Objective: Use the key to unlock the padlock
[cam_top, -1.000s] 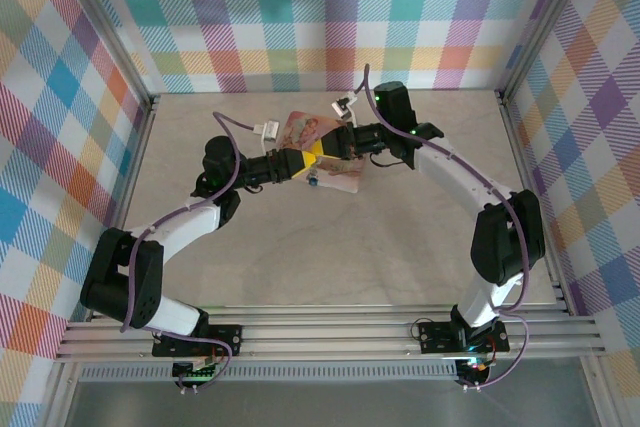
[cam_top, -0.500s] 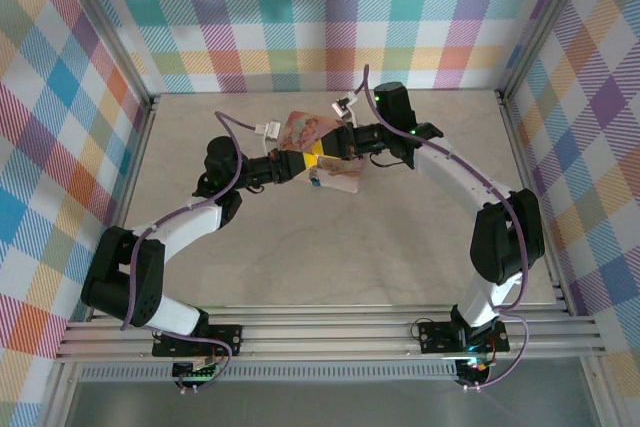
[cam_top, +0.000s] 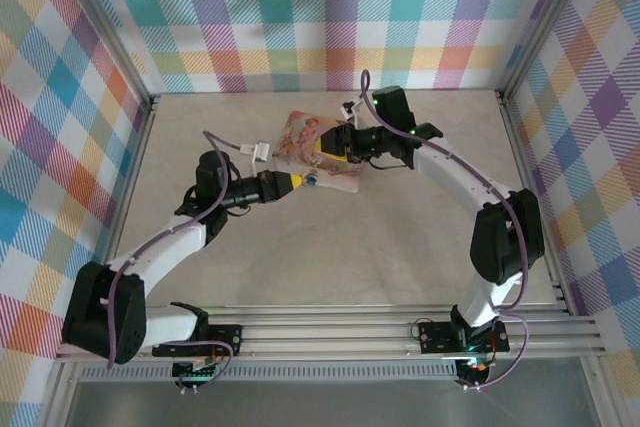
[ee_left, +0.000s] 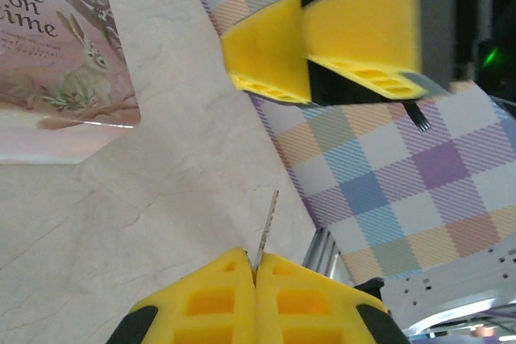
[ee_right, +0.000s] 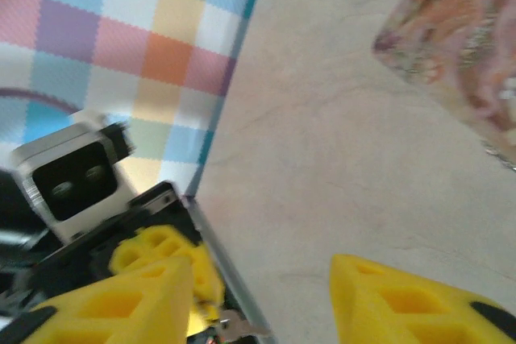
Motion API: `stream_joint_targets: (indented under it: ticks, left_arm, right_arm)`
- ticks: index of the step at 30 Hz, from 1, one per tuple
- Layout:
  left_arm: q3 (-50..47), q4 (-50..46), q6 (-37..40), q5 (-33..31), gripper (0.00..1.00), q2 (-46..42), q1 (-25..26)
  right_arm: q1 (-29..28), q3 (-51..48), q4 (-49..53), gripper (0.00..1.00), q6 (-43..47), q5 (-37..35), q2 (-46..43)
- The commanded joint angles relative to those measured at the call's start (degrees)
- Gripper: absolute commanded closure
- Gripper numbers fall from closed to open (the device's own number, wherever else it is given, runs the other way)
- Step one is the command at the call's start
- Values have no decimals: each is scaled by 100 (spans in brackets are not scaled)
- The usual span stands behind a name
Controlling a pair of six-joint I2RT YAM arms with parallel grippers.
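Pinches the key (ee_left: 266,227) in the left claw (ee_left: 255,262), yellow pads pressed flat together, thin blade poking straight out in front. Reads as a grip for aiming: blade free and forward, ready to reach a keyhole. Holds the right claw (ee_right: 262,271) spread wide with nothing between the pads, just beyond the left one in the top view, over the pink tin (cam_top: 300,132). Still there from handing the key to the left claw, and not touching the lock now. Places the padlock (cam_top: 313,181) as a blue speck just off the left claw tip, beside the tin's near edge; cannot tell whether resting on the table (cam_top: 350,247) or on the tin. Leaves the blade bare in the left wrist view, so likely not inserted yet. Judged stage: key just handed over, not turned; shackle too small to read as open or closed. Needs the keyhole facing the blade and the lock body braced, otherwise a push just slides it along the table. Risk: thin key twisting in the soft pads.
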State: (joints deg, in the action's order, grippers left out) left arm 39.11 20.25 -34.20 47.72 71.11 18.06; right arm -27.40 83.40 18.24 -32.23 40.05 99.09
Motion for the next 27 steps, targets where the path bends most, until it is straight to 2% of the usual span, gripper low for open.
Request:
stream_joint_targets:
  ticks: [1,4,9,13,17,20,27]
  left_arm:
    - [-77,-984,809,-318,100,-431,-57]
    - [-70,-1684,1186,-670,100,-686,-79]
    - [-89,-2238,1461,-861,100,-899,-118]
    - [-79,-2451,1577,-857,100,-893,-126]
    - [-101,-2552,1627,-899,100,-860,-128]
    - [-125,-2526,1592,-916,100,-804,-127]
    - [-81,-2691,1622,-1022,100,-754,-128]
  right_arm:
    - [-215,-139,444,56,235,-576,237]
    - [-501,-16,805,62,554,-787,627]
    - [-689,78,993,65,838,-919,1190]
    - [-455,-77,975,67,902,-1159,1417]
    - [-58,-315,501,66,761,-1209,1369]
    - [132,-145,401,65,907,-1327,1443]
    - [257,-77,268,61,971,-1614,1447]
